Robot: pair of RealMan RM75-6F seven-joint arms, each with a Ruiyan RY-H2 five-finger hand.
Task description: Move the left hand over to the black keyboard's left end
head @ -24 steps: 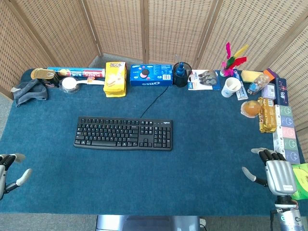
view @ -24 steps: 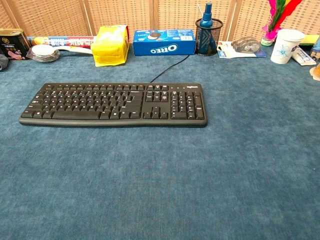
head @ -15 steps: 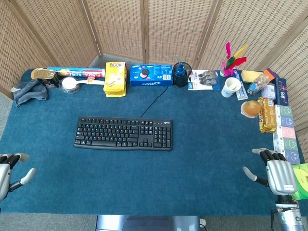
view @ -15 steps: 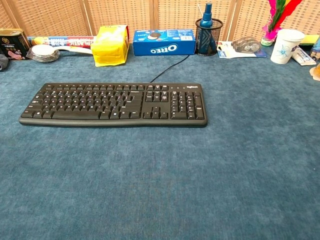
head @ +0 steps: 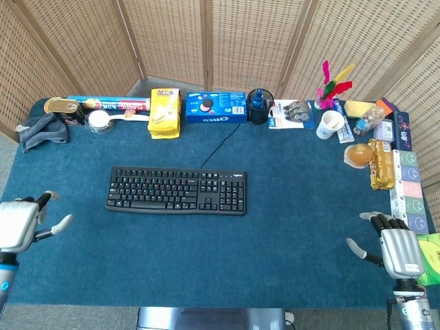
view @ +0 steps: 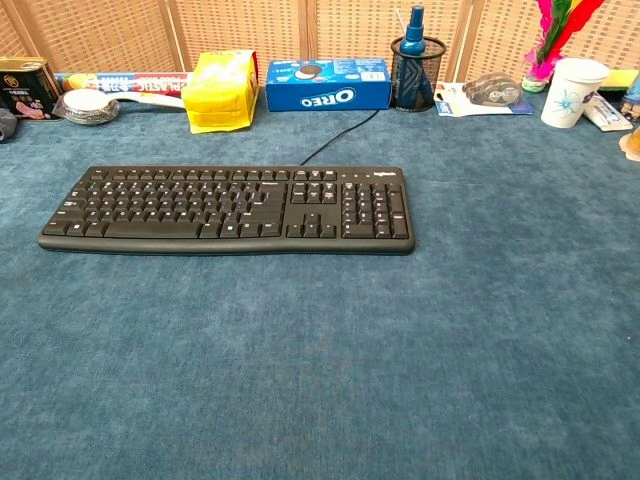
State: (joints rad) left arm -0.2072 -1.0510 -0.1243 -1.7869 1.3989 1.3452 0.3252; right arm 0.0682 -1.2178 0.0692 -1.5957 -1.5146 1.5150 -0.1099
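Note:
The black keyboard lies flat in the middle of the blue table mat, its cable running back toward the boxes; it also shows in the upper left of the chest view. My left hand hovers near the table's left edge, front-left of the keyboard's left end and clearly apart from it, fingers spread and holding nothing. My right hand rests at the front right corner, fingers spread, empty. Neither hand shows in the chest view.
Along the back stand a yellow box, an Oreo box, a black pen cup, a paper cup and a tin. A grey cloth lies back left. Snack packets line the right edge.
My left hand has moved from the front left edge forward and inward, toward the keyboard's left end. The right hand and keyboard have stayed put.

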